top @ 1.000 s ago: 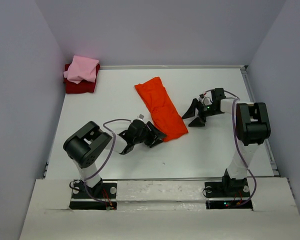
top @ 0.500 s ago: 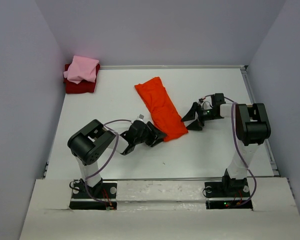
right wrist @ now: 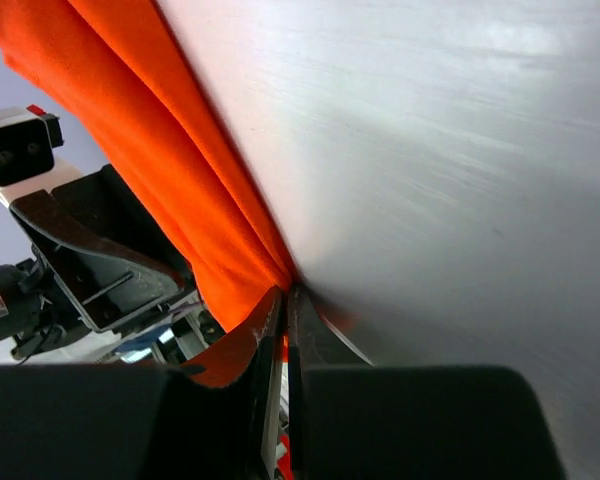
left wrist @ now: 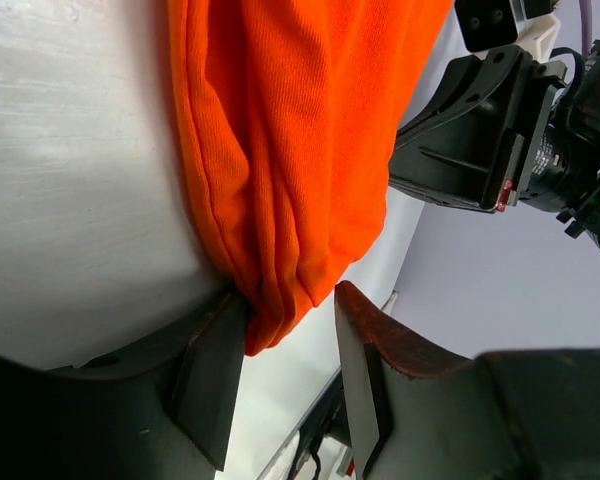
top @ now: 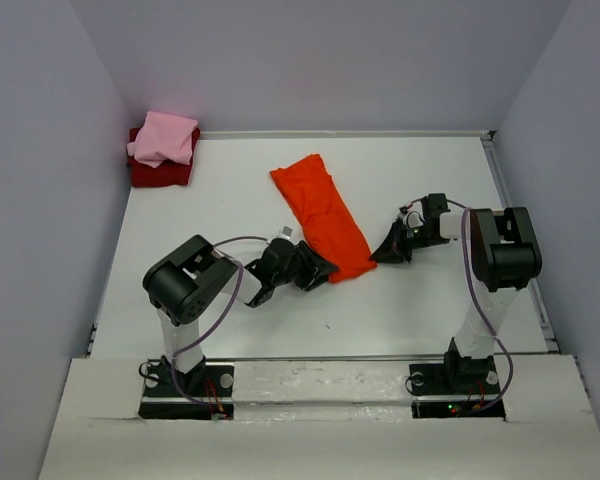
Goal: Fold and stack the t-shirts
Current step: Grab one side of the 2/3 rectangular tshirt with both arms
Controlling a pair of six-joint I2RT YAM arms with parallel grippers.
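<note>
The bright orange-red t-shirt (top: 325, 215) lies as a long folded strip running from the back centre toward the near right. My left gripper (top: 320, 270) is at its near end, low on the table. In the left wrist view the left gripper (left wrist: 292, 300) is open, and the orange-red t-shirt's (left wrist: 280, 150) bunched corner hangs between the fingers against the left one. My right gripper (top: 378, 256) is at the near right edge. The wrist view shows the right gripper (right wrist: 285, 295) shut on a thin fold of that orange-red t-shirt (right wrist: 170, 170). A light pink t-shirt (top: 165, 138) sits folded on a dark red one (top: 160, 172).
The pink and dark red pile is in the back left corner against the wall. Grey walls close the table on the left, back and right. A raised rail (top: 515, 230) runs along the right edge behind my right arm.
My right gripper has moved toward the front and down to the orange-red shirt's near right edge and closed on it. My left gripper has edged slightly further onto the near corner.
</note>
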